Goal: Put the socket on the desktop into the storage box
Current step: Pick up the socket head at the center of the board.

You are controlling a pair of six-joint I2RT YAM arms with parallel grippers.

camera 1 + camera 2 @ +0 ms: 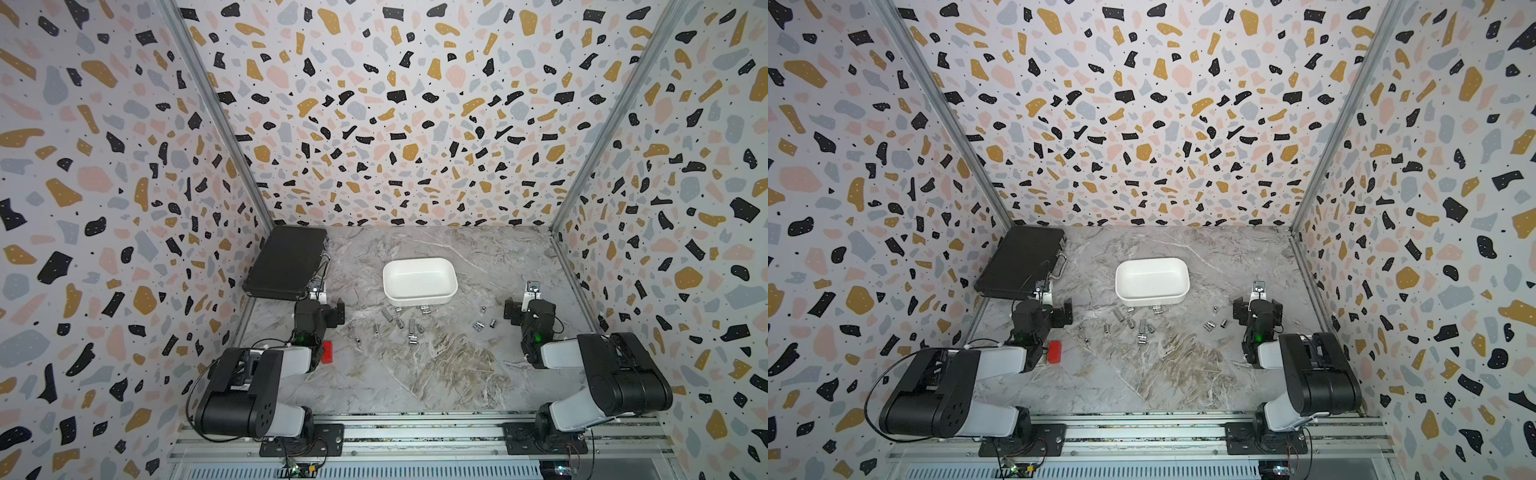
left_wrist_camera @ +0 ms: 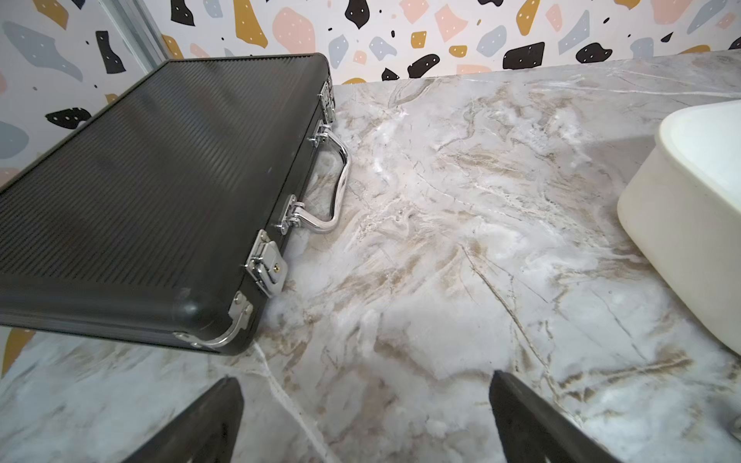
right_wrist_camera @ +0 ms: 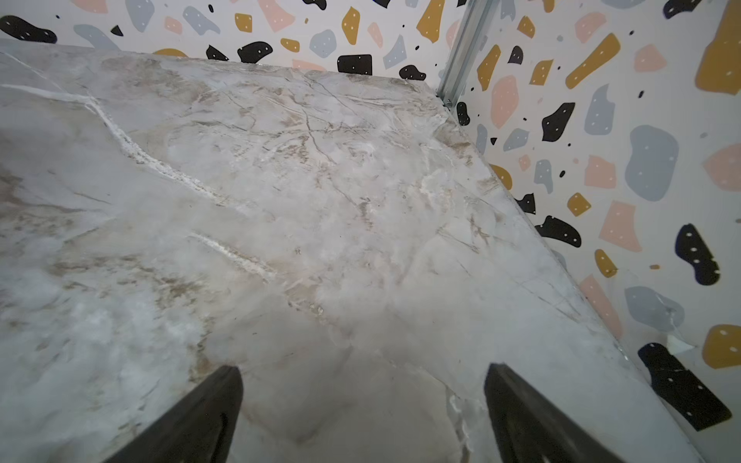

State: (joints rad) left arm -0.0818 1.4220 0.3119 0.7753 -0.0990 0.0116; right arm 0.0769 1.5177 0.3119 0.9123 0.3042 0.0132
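Left end effector (image 2: 365, 379) with jaws wide apart, holding nothing, right end effector (image 3: 363, 368) the same, sockets (image 1: 412, 328) scattered on the tabletop (image 1: 436, 374) between the two, white storage box (image 1: 419, 300) just beyond the sockets, black case (image 1: 286, 262) ahead of the left end effector

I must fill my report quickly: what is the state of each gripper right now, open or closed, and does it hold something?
left gripper: open, holding nothing.
right gripper: open, holding nothing.
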